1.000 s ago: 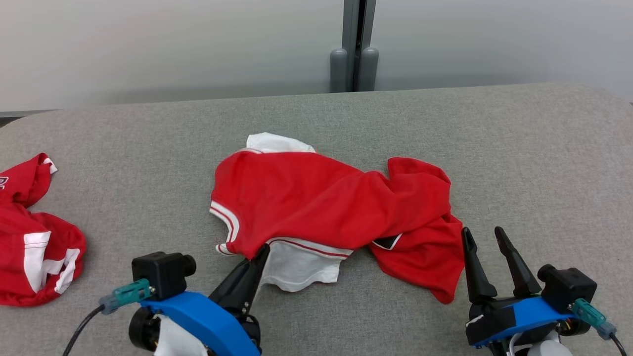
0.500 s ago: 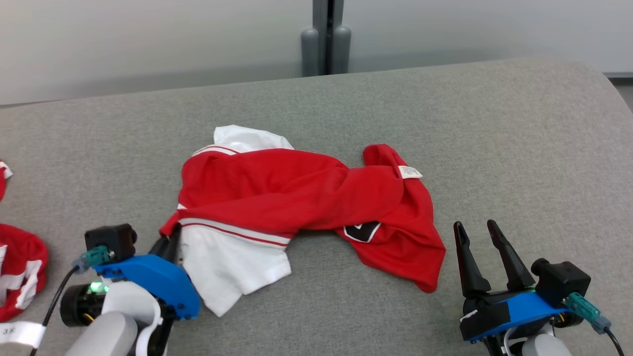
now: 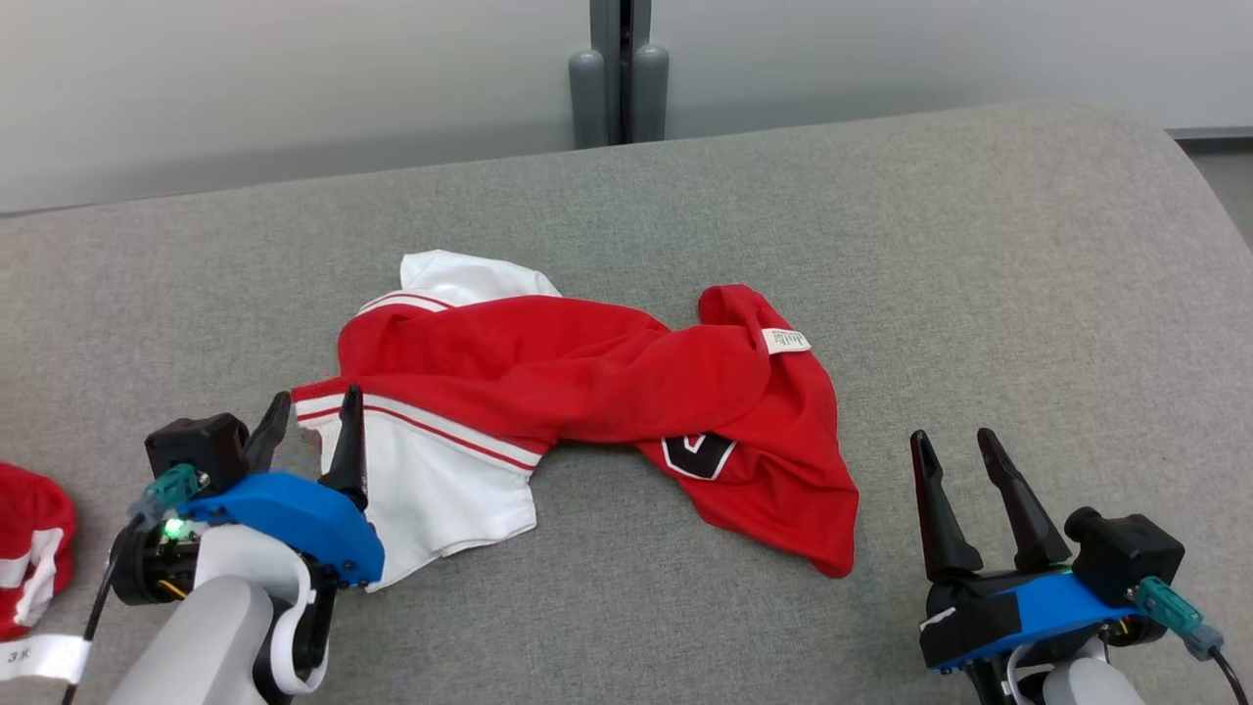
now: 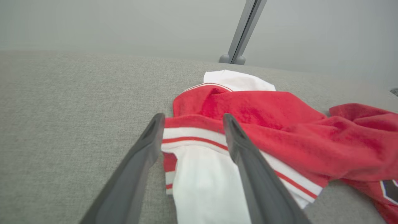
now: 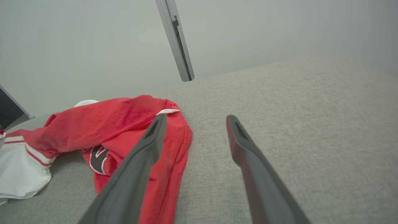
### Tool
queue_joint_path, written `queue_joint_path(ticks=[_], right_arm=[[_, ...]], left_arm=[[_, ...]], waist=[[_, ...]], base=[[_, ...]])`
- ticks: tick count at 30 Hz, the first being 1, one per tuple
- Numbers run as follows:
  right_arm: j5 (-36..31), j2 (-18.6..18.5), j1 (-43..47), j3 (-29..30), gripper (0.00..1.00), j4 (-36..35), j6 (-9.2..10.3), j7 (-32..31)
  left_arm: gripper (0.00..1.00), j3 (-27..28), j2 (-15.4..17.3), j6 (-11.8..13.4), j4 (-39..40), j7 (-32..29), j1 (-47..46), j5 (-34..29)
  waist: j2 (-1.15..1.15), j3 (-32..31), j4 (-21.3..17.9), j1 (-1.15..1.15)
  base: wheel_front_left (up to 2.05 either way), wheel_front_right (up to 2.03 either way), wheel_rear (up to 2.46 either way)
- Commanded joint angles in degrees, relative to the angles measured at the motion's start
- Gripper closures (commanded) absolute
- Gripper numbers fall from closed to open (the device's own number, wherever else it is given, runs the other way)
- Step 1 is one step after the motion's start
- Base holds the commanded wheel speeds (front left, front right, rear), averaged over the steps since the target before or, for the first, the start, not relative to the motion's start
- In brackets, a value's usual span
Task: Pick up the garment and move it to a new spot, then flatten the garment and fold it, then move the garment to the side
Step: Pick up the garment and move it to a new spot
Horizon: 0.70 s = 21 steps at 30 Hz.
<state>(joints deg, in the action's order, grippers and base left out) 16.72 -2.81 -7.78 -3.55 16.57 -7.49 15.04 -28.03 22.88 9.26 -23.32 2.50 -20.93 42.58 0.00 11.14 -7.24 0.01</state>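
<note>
We see the garment point(image 3: 587, 372) lying crumpled across the middle of the table point(image 3: 979, 245). It is soft red knit bunched into a long twisted ridge, with a flat white panel edged in red and white stripes at its left end. A small white label point(image 3: 786, 341) sits near its top right, and a dark badge point(image 3: 697, 455) lower down. The table is covered in coarse grey weave and rounds off at the right; behind it stand a pale wall point(image 3: 294, 78) and a grey post point(image 3: 617, 88). Our left gripper point(image 3: 315, 394) has its fingers apart, and the left wrist view shows the striped hem lying between them. Our right gripper point(image 3: 951, 436) is spread too, over bare weave just right of the garment. The head view also catches a second red cloth point(image 3: 34, 548) at the far left edge.
</note>
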Motion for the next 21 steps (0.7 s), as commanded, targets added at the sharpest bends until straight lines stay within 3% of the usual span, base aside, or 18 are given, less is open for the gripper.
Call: queue_joint_path(ticks=[1, 9, 12, 21], right_arm=[[-0.27, -0.15, 0.81, 0.39, 0.00, -0.19, -0.01, 0.21], [-1.28, -0.15, 2.30, 1.84, 0.00, -0.54, -0.01, 0.21], [-1.70, -0.16, 2.50, 2.22, 0.00, -0.48, -0.01, 0.21], [-2.39, -0.16, 3.76, 2.62, 0.00, -0.09, -0.01, -0.50]], left_arm=[[0.00, 0.65, -0.85, -0.77, -0.31, 2.62, 1.19, 0.57], [0.00, 2.30, -2.76, -3.62, 0.92, 11.76, 4.76, -0.59], [0.00, 3.03, -2.95, -3.36, 1.69, 12.46, 5.78, -2.60], [0.00, 11.21, -7.00, -4.17, 9.04, 12.74, 13.67, -15.77]], waist=[[0.00, -0.85, 0.54, -0.01], [0.00, -3.90, 3.42, -0.01], [0.00, -4.63, 4.13, -0.01], [0.00, -7.62, 6.06, -0.01]], base=[[0.00, 0.00, 0.00], [0.00, 0.00, 0.00], [0.00, 0.00, 0.00], [0.00, 0.00, 0.00]])
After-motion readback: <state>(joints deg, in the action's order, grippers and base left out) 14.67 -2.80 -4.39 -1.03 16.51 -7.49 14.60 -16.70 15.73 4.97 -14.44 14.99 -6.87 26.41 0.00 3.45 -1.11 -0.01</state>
